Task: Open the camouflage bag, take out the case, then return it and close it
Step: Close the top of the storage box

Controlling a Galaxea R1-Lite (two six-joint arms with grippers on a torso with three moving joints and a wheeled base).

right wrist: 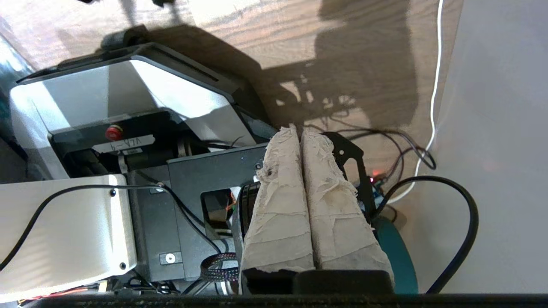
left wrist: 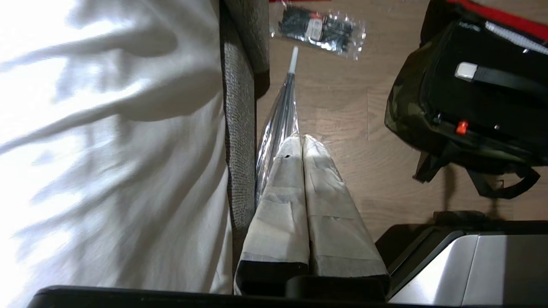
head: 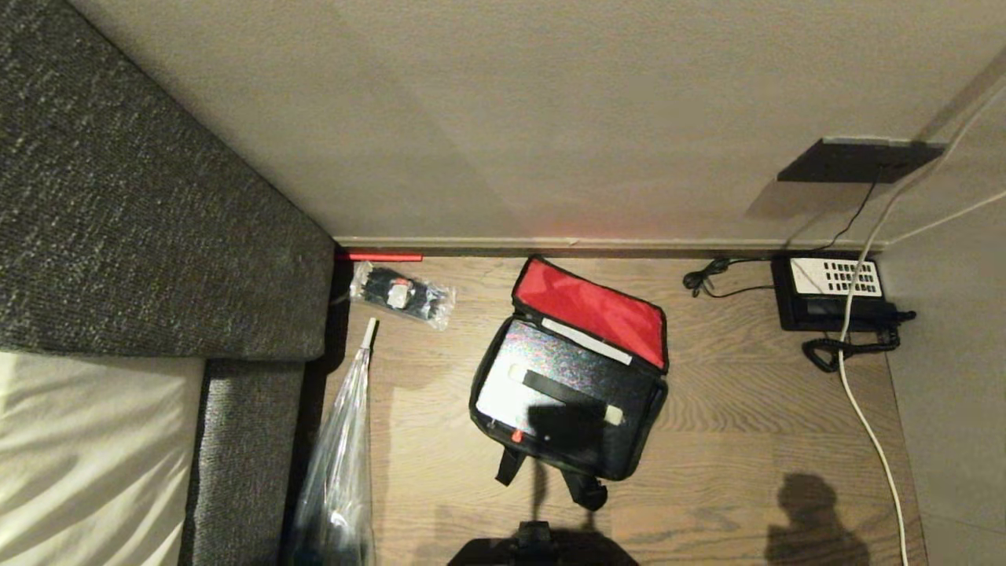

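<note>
The camouflage bag (head: pixel 646 415) lies open on the wooden floor, its red-lined lid (head: pixel 593 309) folded back toward the wall. Inside it lies the glossy black case (head: pixel 550 363), flat, with its handle (head: pixel 562 391) on top and a red dot (head: pixel 516 435) at the near edge. Neither arm shows in the head view. My left gripper (left wrist: pixel 302 139) is shut and empty, hanging over the floor beside the bed, with the bag (left wrist: pixel 406 115) and the case (left wrist: pixel 492 107) off to one side. My right gripper (right wrist: pixel 299 131) is shut and empty above my own base.
A grey upholstered bed frame (head: pixel 118 236) with a white sheet fills the left. A clear packet of black items (head: pixel 402 296) and a folded clear umbrella lie beside it. A black telephone (head: pixel 833 291) and a white cable (head: pixel 864 409) sit at the right wall.
</note>
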